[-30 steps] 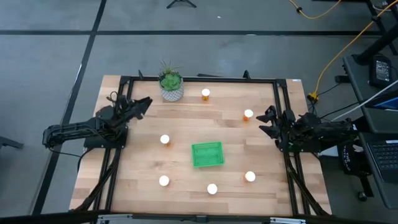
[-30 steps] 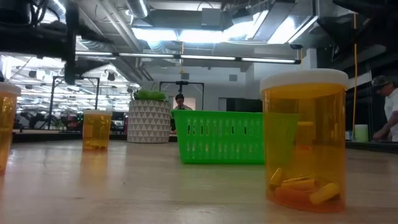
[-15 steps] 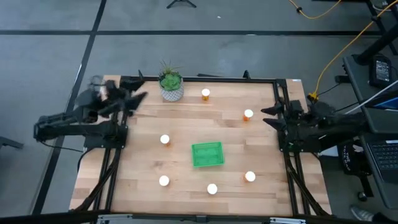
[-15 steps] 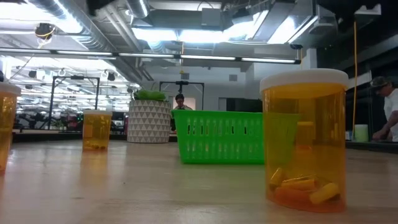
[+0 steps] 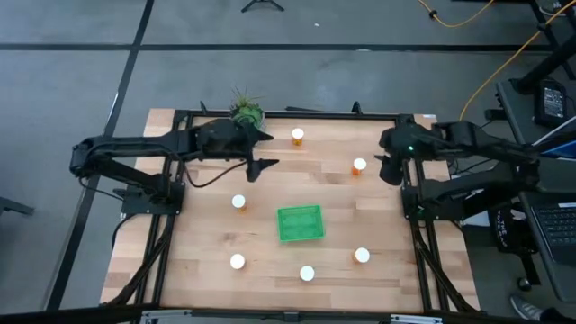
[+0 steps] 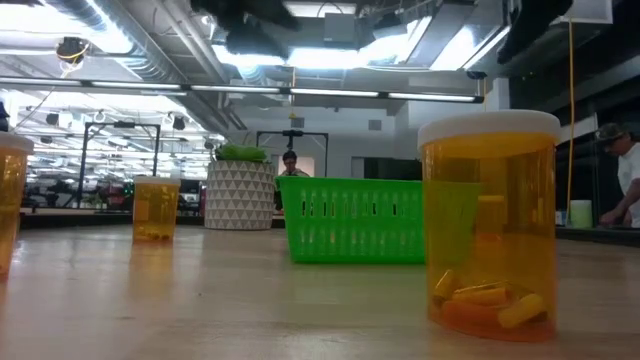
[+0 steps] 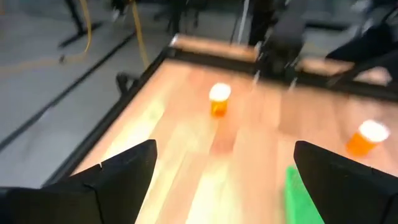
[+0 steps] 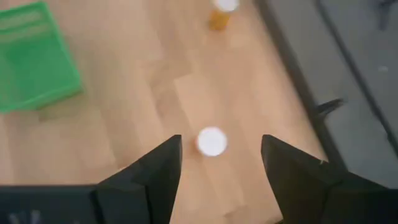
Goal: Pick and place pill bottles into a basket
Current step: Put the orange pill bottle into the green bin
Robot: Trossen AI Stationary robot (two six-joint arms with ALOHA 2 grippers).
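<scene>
Several orange pill bottles with white caps stand upright on the wood table, among them one point(image 5: 297, 136) at the far side, one point(image 5: 359, 166) at the right and one point(image 5: 238, 202) left of centre. The green basket point(image 5: 300, 223) sits on the table near the middle. My left gripper point(image 5: 264, 151) hangs open above the table's far middle, beside the plant. My right gripper point(image 5: 387, 171) hovers open above the far right, just right of the right-hand bottle. A white cap point(image 8: 212, 141) shows on the table beyond its fingers. Both grippers hold nothing.
A green plant in a white pot point(image 5: 245, 112) stands at the far edge, partly under my left arm. Black rails point(image 5: 409, 225) run along the table's sides. In the low view a bottle point(image 6: 490, 220) stands close, with the basket point(image 6: 365, 220) behind it and people in the room beyond.
Both arms have reached inward from their places at the table's side edges. My left gripper has swung out toward the right over the far middle, past the plant, and has opened wider. My right gripper has moved toward the far edge, beside the right-hand bottle. No bottle has moved.
</scene>
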